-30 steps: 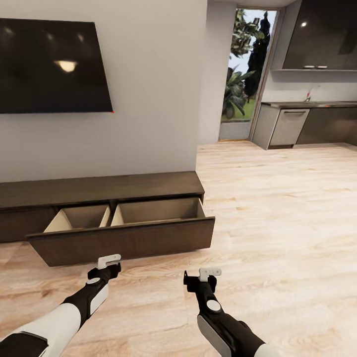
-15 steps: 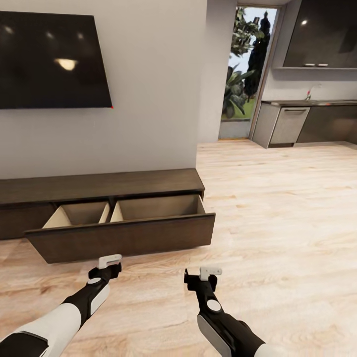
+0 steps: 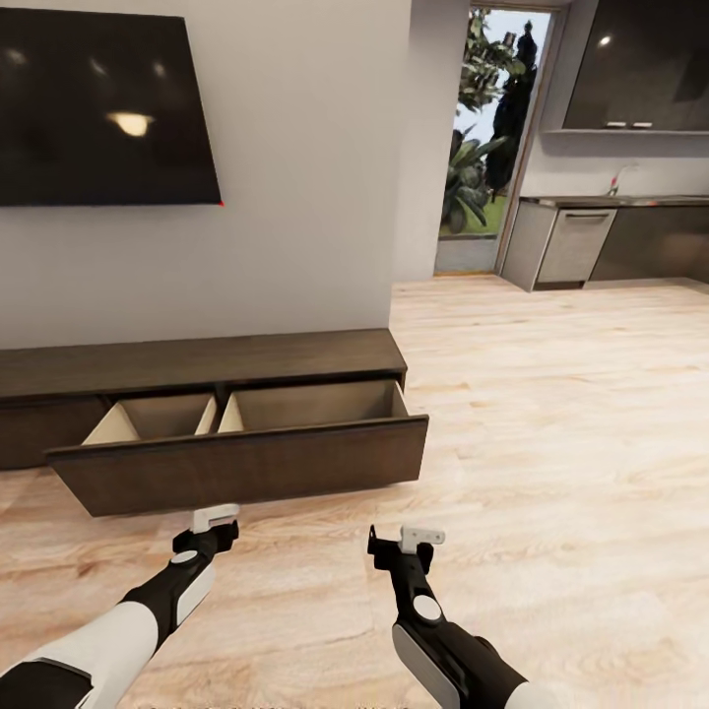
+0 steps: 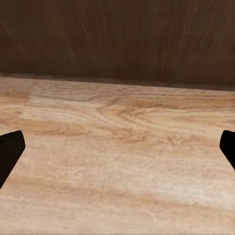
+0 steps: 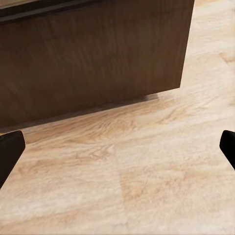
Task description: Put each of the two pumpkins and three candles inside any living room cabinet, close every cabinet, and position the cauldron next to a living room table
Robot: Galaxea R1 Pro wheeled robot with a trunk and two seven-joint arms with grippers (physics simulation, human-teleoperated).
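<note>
lowering the torso in front of the open drawer

the view slides lower on the wall than a second ago, so the torso is going down; the cabinet [image 3: 197, 369] sits ahead, drawer [image 3: 246, 463] out and empty. left gripper [image 3: 215, 516] and right gripper [image 3: 421, 537] both spread, holding nothing. nothing stowed yet.

Dark-brown cabinet [image 3: 197, 369] (pale interior) on light wood-grain floor [image 3: 551, 414]
</note>
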